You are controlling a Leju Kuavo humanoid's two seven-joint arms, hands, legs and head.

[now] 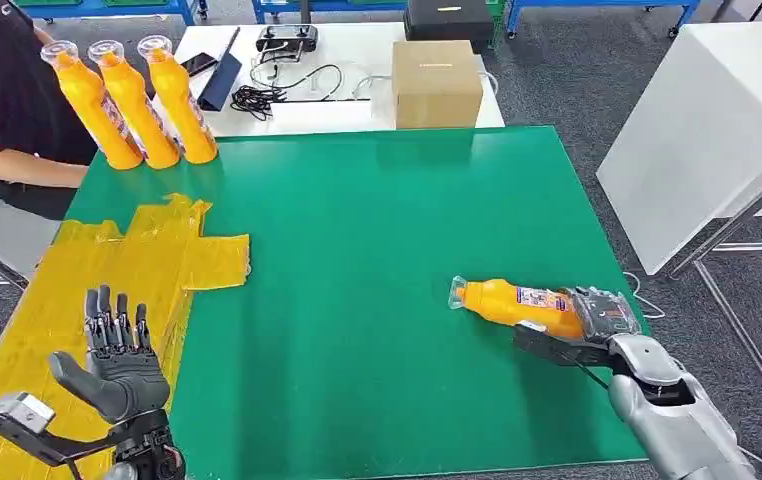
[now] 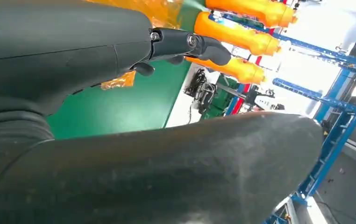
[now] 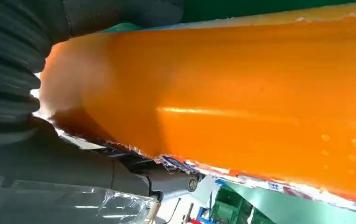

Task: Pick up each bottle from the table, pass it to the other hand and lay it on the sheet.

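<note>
The left hand hovers with fingers spread and nothing in it above the crinkled yellow sheet taped to the green table; behind the sheet stand three upright bottles full of orange liquid. At the right, the right hand grips a fourth orange bottle, lying on its side on the table, clear cap pointing left.

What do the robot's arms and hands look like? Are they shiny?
Yes, partly. The right arm is shiny silver metal with rounded shells. The left hand is dark grey, with a thick grey thumb and darker, slim jointed fingers. A small silver box sits at its wrist on a black bracket. The right hand is dark too, with a grey ribbed cover and clear plastic wrap near the wrist.
</note>
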